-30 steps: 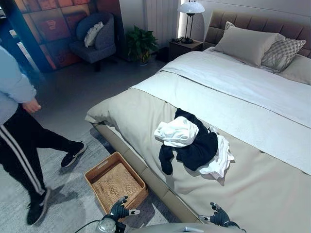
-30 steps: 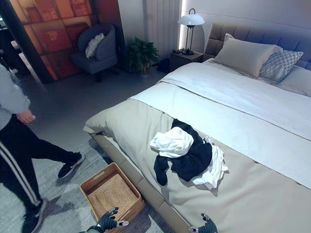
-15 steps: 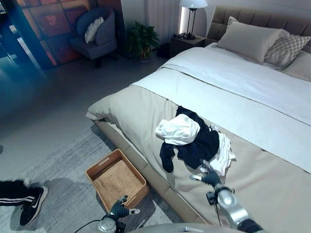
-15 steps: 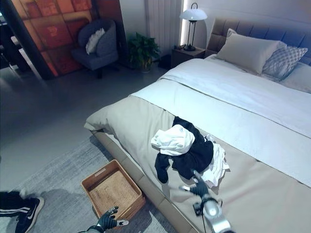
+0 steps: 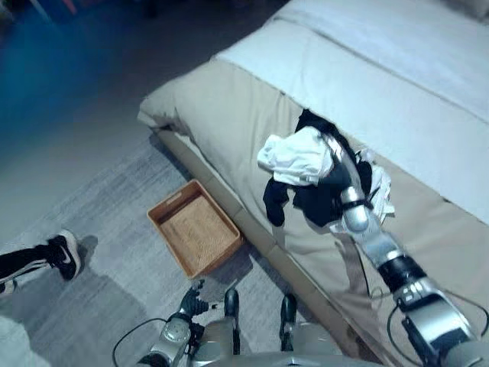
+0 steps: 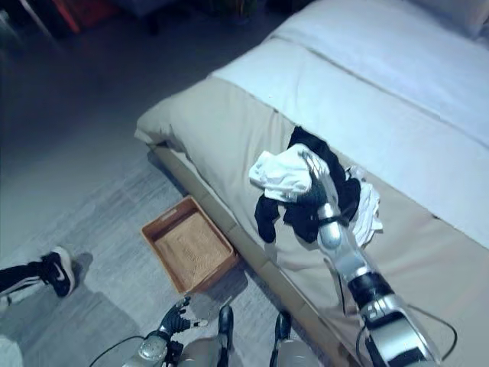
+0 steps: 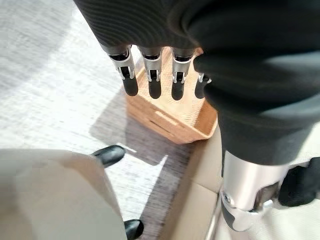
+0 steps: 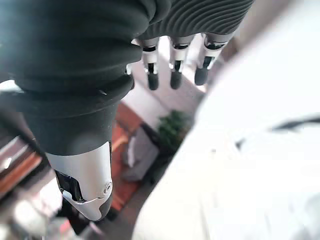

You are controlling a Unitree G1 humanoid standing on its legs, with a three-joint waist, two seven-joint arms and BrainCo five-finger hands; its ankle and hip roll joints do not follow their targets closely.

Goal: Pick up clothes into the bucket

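On the bed [image 5: 229, 115], left eye view: pile of clothes [image 5: 321, 180] near the bed's floor-side edge, made up of a white garment [image 5: 294, 157] on top toward the floor side, a dark garment [image 5: 325, 200] beneath it and a second white piece [image 5: 380, 195] at the far side. Pile's long axis runs roughly across the bed, from the floor-side edge inward; one dark sleeve hangs toward that edge. Right hand [image 5: 336, 153] lies over the pile at the seam of white and dark cloth, arm stretched along the bed. Woven basket [image 5: 195, 228], rectangular, sits on the grey rug [image 5: 99, 229] just beside the bed base, long axis roughly parallel to the bed's side. Left hand [image 5: 192, 300] low, near the basket's near corner. Person's shoe [image 5: 65, 254] on the rug, well apart from the basket.

Right eye view: same layout; right hand [image 6: 315, 170] over the white garment [image 6: 281, 172].

Left wrist view: left hand [image 7: 150, 75] with fingers straight and spread, holding nothing, over the rug just short of the basket [image 7: 175, 117].

Right wrist view: right hand [image 8: 172, 70] with fingers extended and apart, not closed on cloth; pale fabric close beneath.
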